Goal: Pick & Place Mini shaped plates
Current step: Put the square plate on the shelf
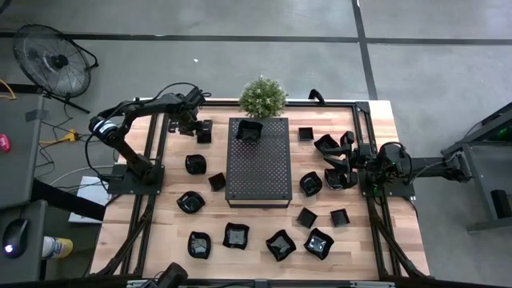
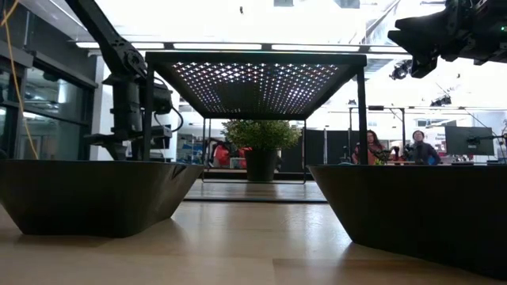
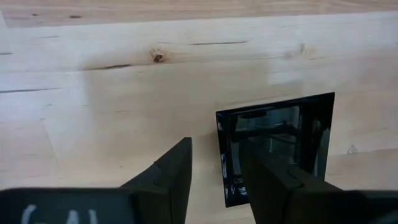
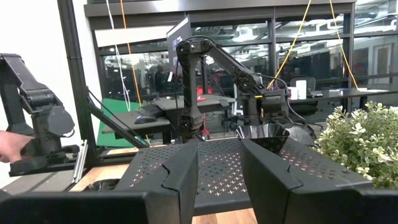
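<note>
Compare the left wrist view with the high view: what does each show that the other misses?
Only the left wrist view shows the left tool closing astride the near wall of a square plate, one finger inside it and one outside on bare wood.

Only the high view shows the spread: many plates around the perforated tray, one plate on the tray, the plant, and the right tool raised at the table's right side.

Both show that square plate and the wooden table.

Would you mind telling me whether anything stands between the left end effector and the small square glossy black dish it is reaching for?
Nothing visible does: the left end effector straddles one wall of the small square glossy black dish on bare wooden table.
</note>
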Robot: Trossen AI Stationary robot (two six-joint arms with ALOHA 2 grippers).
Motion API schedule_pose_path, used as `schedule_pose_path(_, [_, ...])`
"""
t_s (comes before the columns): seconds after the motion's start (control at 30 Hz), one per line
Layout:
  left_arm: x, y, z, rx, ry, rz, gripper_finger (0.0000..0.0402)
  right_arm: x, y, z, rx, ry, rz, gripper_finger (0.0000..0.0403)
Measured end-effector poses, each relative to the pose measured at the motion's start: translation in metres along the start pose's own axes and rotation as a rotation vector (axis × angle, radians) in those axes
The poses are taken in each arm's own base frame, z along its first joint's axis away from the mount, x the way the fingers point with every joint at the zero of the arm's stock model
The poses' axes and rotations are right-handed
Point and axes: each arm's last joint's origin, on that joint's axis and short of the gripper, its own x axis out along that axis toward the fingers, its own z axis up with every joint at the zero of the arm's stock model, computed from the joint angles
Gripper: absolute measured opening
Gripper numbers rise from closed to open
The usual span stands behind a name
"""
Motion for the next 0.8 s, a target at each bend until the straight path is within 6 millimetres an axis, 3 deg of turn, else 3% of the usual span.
schedule_pose_path(0.8, [0.0078, -0.0012, 0.0011, 0.005, 0.039, -0.02, 0.0126, 0.0, 0.0, 0.0, 0.0, 0.0, 0.0, 0.0114])
